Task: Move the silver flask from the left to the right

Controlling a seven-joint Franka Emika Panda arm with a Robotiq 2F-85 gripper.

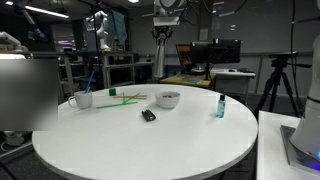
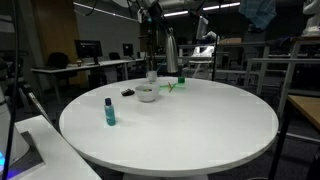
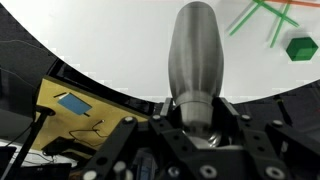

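The silver flask (image 3: 195, 55) is a slim brushed-metal bottle. In the wrist view my gripper (image 3: 200, 118) is shut on its neck end, and its body points away over the white table's edge. In both exterior views the flask (image 2: 170, 52) hangs from the gripper (image 2: 165, 30) above the far side of the round white table (image 2: 190, 125). It also shows in an exterior view (image 1: 160, 52) under the gripper (image 1: 165, 25). I cannot tell whether its base touches the table.
On the table are a white mug (image 1: 81, 99), green pieces (image 1: 120, 96), a white bowl (image 1: 167, 99), a small dark object (image 1: 148, 115) and a small teal bottle (image 1: 220, 105). A green block and sticks (image 3: 300, 47) show in the wrist view.
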